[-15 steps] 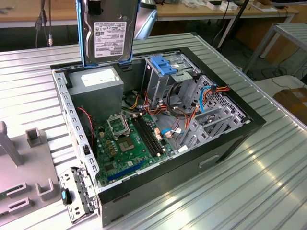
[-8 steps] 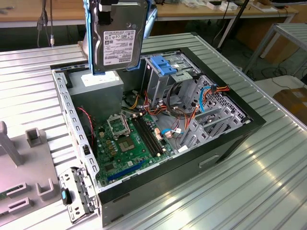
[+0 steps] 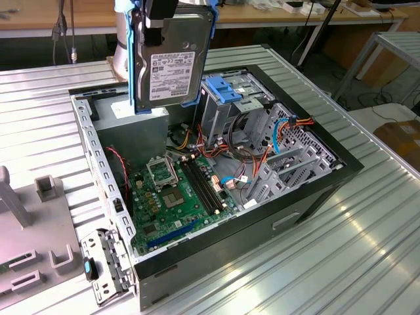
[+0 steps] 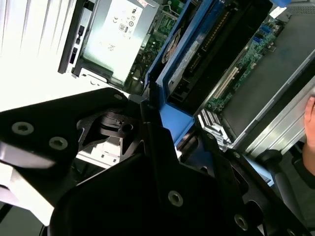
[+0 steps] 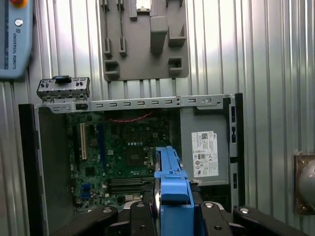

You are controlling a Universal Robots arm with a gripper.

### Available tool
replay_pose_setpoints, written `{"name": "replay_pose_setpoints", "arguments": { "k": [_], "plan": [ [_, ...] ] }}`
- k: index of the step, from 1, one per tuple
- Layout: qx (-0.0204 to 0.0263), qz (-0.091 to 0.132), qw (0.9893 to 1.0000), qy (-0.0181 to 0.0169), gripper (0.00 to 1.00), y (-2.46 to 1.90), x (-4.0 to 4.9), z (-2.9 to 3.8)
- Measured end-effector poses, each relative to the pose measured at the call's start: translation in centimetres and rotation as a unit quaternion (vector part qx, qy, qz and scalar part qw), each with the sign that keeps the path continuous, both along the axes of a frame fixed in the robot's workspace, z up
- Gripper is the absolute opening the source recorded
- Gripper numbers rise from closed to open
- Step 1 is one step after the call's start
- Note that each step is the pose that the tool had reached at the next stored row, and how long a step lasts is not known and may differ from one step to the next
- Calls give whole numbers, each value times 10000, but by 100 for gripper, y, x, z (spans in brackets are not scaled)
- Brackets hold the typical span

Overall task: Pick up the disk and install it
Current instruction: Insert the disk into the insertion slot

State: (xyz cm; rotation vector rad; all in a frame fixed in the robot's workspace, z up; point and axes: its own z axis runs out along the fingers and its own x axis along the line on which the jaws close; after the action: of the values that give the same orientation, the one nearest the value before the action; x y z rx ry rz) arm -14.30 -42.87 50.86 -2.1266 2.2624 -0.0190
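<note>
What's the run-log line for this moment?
phase: transport | gripper: shut on disk | disk: upright, held in air above open computer case | install: not yet done

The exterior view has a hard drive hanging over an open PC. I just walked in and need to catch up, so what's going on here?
The robot arm's gripper is clamped on the disk, gripping its blue side-rail frame and holding it upright in the air above the open computer case. The disk is not yet installed: it hangs to the exterior view's left of the drive cage. The motherboard lies exposed inside the case.
</note>
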Motion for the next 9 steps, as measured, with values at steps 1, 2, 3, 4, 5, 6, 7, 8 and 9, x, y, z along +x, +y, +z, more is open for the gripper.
{"name": "replay_pose_setpoints", "arguments": {
  "k": [1, 2, 3, 4, 5, 6, 7, 8, 9],
  "plan": [
    [0, -2, 10000, 0, 37, -41, 5, -4],
    [0, -4, 10000, 0, 37, -87, 14, -7],
    [0, -7, 10000, 0, 37, -125, 22, -10],
    [1, -10, 10000, 0, 37, -165, 31, -14],
    [0, -12, 10000, 0, 37, -201, 40, -16],
    [0, -14, 10000, 0, 37, -240, 54, -20],
    [0, -14, 10000, 0, 37, -265, 70, -24],
    [1, -14, 10000, 0, 37, -276, 83, -27],
    [0, -14, 10000, 0, 37, -292, 113, -32]
  ]
}}
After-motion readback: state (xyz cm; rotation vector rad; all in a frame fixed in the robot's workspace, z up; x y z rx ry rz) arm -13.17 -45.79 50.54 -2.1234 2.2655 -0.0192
